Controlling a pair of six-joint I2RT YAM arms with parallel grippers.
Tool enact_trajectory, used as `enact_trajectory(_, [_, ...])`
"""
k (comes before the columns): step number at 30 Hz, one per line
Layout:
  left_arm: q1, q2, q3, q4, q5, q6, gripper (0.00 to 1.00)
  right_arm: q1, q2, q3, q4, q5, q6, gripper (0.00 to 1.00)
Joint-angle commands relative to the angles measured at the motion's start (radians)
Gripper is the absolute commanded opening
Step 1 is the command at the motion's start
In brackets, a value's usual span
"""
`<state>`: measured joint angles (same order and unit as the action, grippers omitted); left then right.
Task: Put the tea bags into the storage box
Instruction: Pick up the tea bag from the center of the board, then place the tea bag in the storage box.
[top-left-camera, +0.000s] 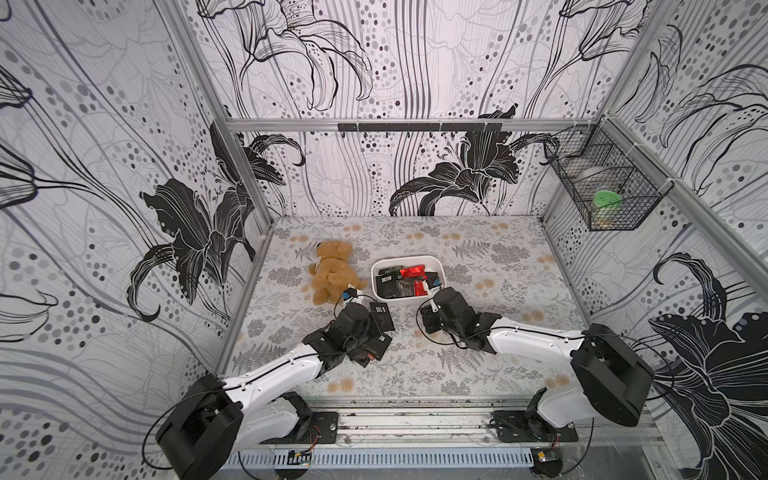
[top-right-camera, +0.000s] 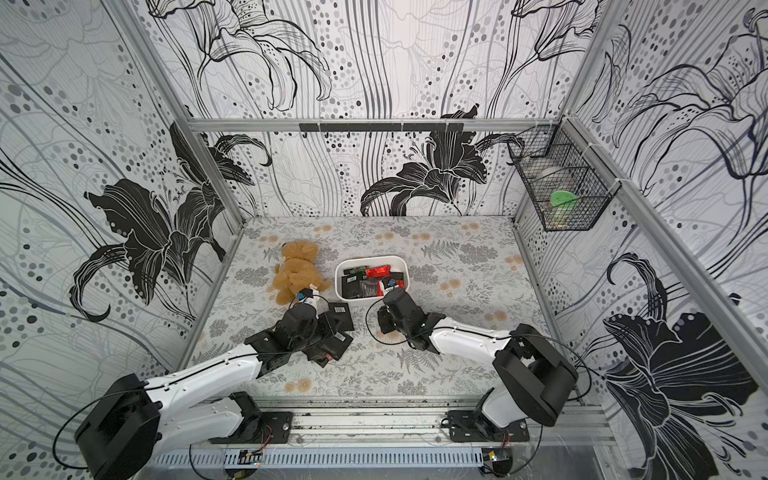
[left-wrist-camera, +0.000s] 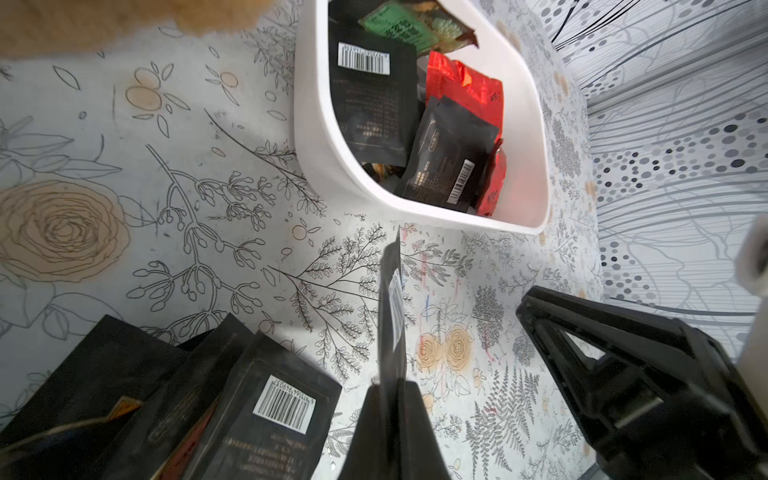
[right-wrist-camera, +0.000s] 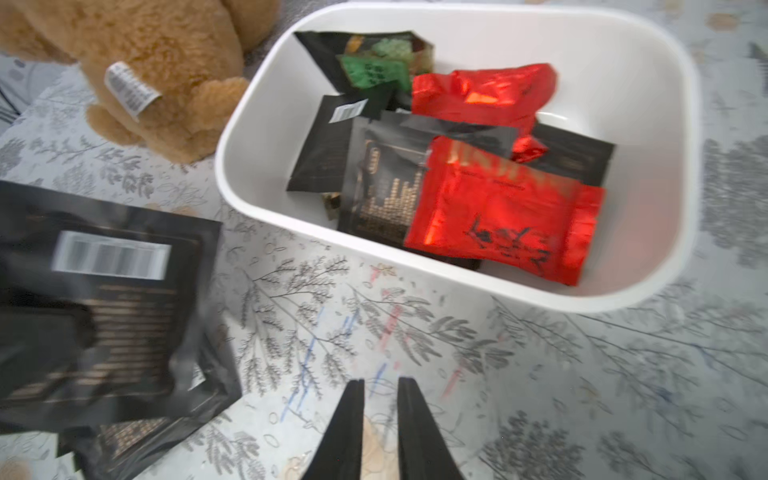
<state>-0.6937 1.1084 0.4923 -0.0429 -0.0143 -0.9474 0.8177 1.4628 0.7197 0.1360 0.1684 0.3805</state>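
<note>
1. Step in hand: I am carrying one black tea bag (left-wrist-camera: 392, 316) in the left gripper (left-wrist-camera: 388, 384). Its jaws are clenched on the bag's lower edge. The bag is standing edge-on above the table (top-left-camera: 498, 332), short of the white box (left-wrist-camera: 316, 124).
2. Right gripper (right-wrist-camera: 380, 380): its jaws are standing slightly parted with nothing between them. It is hovering over the table just beside the box's near wall.
3. Tea bags in the box (right-wrist-camera: 498, 216): several are lying inside, overlapping. They are black, red foil and one green-labelled.
4. Tea bags outside: a heap (left-wrist-camera: 266, 415) of black ones is lying on the table beside and under the left arm, apart from the box. The arm is hiding part of it, so I am not counting.
5. Next move, as I judge it: I am taking the left gripper forward over the near rim, then letting the bag drop. The right gripper is free for the heap.
6. In the way: both grippers are working near the same wall of the box, so I am watching for crowding.
7. Teddy bear (top-left-camera: 332, 274): it is lying just beside the box on the left arm's side, probably off the route.
8. Wire basket (top-left-camera: 602, 187): it is hanging on the side wall, well apart from the work.
</note>
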Motion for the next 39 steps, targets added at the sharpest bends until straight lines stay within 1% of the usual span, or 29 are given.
enact_trajectory(1, [-0.006,-0.049,0.077,-0.116,-0.064,0.034,0.0,-0.037,-0.065,-0.055,0.036,0.072,0.066,0.22])
enact_trajectory(5, [-0.007,-0.014,0.184,-0.166,-0.079,0.062,0.0,-0.083,-0.14,-0.116,0.069,0.039,0.095,0.29])
enact_trajectory(7, [-0.008,0.036,0.247,-0.176,-0.09,0.084,0.0,-0.097,-0.171,-0.141,0.08,0.043,0.101,0.32])
enact_trajectory(11, [-0.009,0.192,0.406,-0.19,-0.107,0.122,0.0,-0.122,-0.212,-0.175,0.101,0.04,0.111,0.39])
enact_trajectory(15, [-0.007,0.375,0.581,-0.185,-0.081,0.158,0.0,-0.138,-0.216,-0.179,0.1,0.029,0.114,0.4])
enact_trajectory(21, [-0.009,0.622,0.783,-0.179,-0.031,0.18,0.0,-0.15,-0.233,-0.198,0.129,0.0,0.117,0.4])
enact_trajectory(23, [-0.007,0.681,0.836,-0.19,-0.025,0.187,0.0,-0.151,-0.243,-0.207,0.138,-0.004,0.118,0.42])
enact_trajectory(27, [-0.006,0.766,0.898,-0.213,-0.032,0.201,0.0,-0.151,-0.249,-0.216,0.16,-0.022,0.109,0.43])
enact_trajectory(28, [-0.007,0.777,0.908,-0.229,-0.041,0.205,0.02,-0.152,-0.248,-0.217,0.161,-0.024,0.109,0.44])
enact_trajectory(29, [-0.006,0.784,0.916,-0.24,-0.051,0.209,0.05,-0.152,-0.246,-0.215,0.161,-0.027,0.107,0.44])
enact_trajectory(31, [-0.005,0.778,0.916,-0.267,-0.089,0.209,0.23,-0.151,-0.245,-0.216,0.17,-0.033,0.101,0.46])
enact_trajectory(32, [-0.002,0.768,0.915,-0.284,-0.119,0.208,0.28,-0.152,-0.242,-0.214,0.174,-0.039,0.101,0.46])
enact_trajectory(34, [0.007,0.739,0.902,-0.313,-0.163,0.21,0.45,-0.151,-0.236,-0.21,0.175,-0.052,0.097,0.46])
enact_trajectory(36, [0.016,0.692,0.871,-0.327,-0.204,0.209,0.49,-0.152,-0.229,-0.21,0.181,-0.07,0.091,0.46])
enact_trajectory(39, [0.029,0.614,0.82,-0.348,-0.236,0.204,0.57,-0.152,-0.215,-0.205,0.192,-0.094,0.083,0.46])
